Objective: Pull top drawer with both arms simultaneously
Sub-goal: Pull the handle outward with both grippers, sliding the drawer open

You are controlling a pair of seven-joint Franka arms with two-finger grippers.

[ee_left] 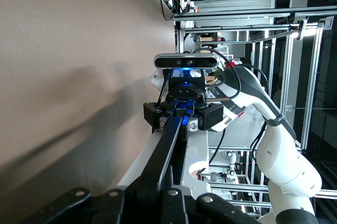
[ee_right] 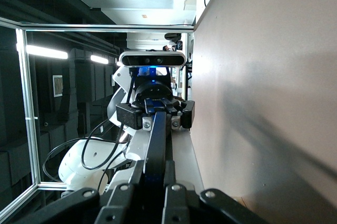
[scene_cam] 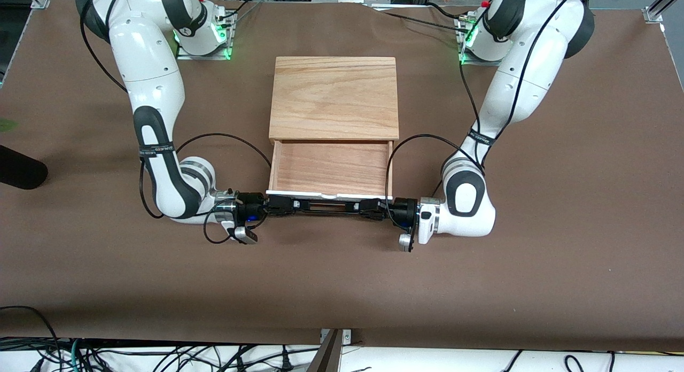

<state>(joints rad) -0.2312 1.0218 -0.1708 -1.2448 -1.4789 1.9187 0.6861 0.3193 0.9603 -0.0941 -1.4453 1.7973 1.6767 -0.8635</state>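
Note:
The top drawer [scene_cam: 331, 166] stands pulled out of the wooden cabinet [scene_cam: 334, 97], showing its bare wood bottom and nothing inside. Its white front panel [scene_cam: 320, 193] faces the front camera, with the thin black handle [scene_cam: 328, 206] along it. My right gripper [scene_cam: 294, 205] is shut on the handle's end toward the right arm. My left gripper [scene_cam: 364, 207] is shut on the other end. In the left wrist view my left gripper [ee_left: 167, 196] clamps the handle [ee_left: 172, 148], with the right gripper [ee_left: 183, 114] facing it. The right wrist view shows my right gripper [ee_right: 156, 192] clamped on the handle [ee_right: 157, 140].
The cabinet stands mid-table on brown cloth [scene_cam: 342, 286], between the two arm bases. Both forearms lie low over the table beside the drawer front. A dark object [scene_cam: 18, 171] sits at the table edge toward the right arm's end.

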